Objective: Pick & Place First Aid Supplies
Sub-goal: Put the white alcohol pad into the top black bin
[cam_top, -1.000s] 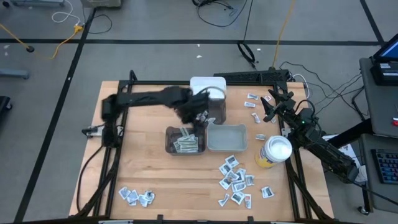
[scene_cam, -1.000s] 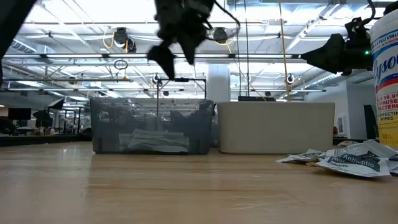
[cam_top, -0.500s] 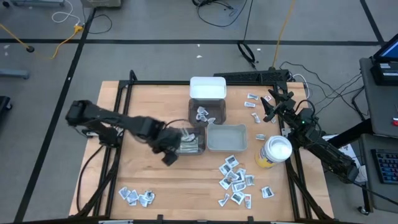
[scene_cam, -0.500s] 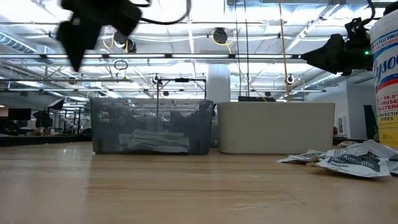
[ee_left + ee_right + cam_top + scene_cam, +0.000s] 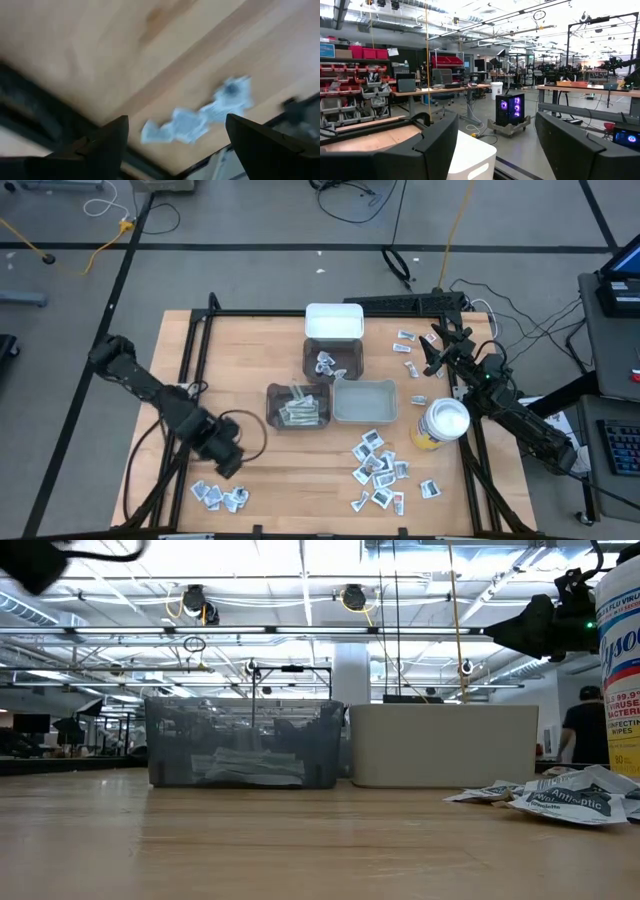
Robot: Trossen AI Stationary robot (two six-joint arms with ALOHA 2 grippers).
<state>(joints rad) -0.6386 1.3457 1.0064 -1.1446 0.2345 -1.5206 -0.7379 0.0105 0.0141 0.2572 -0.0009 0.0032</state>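
Observation:
My left gripper [image 5: 228, 463] hangs open over the table's near left part, pointing down, with nothing between its fingers. Just nearer lies a small cluster of white first aid packets [image 5: 220, 496]; in the left wrist view these packets [image 5: 200, 117] show blurred between and beyond the open fingers [image 5: 176, 122], flat on the wood. A larger cluster of packets [image 5: 378, 470] lies near the right front, and a few strips [image 5: 407, 350] lie at the far right. My right gripper [image 5: 437, 350] waits open at the far right edge [image 5: 496, 125].
A dark bin [image 5: 297, 406] holding packets, a pale bin [image 5: 364, 401], another dark bin [image 5: 332, 360] and a white bin [image 5: 334, 321] stand mid-table. A yellow canister with a white lid [image 5: 440, 425] stands at the right. A black frame rail [image 5: 185, 370] runs along the left side.
My left gripper has swept from above the bins toward the table's left and near edges, sinking a little and rolling about its own axis. It stayed open and carried nothing. The packets and bins have not moved.

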